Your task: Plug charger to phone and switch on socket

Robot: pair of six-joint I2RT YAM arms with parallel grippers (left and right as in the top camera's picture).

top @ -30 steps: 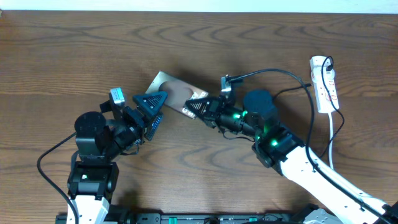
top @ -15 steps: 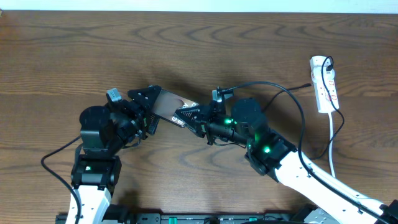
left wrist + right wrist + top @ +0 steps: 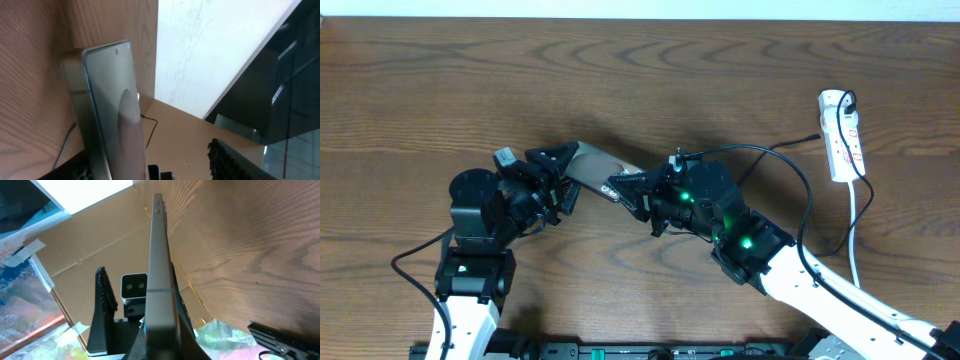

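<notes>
The grey-silver phone (image 3: 592,163) is lifted off the table and tilted on edge between my two grippers. My right gripper (image 3: 625,185) is shut on its right end; the right wrist view shows the phone (image 3: 160,280) edge-on between the jaws. My left gripper (image 3: 555,172) is open around the phone's left end. In the left wrist view the phone (image 3: 107,90) lies against one finger, and the other finger (image 3: 235,160) stands well apart. The thin black charger cable (image 3: 805,141) lies on the table beside the white power strip (image 3: 842,135), apart from the phone.
The strip's white cord (image 3: 855,220) runs down the right side toward the front edge. A black cable loops over my right arm (image 3: 770,245). The table is brown wood; its far edge meets a white wall.
My right gripper has tipped the phone up on edge. My left gripper has partly closed around the phone's left end.
</notes>
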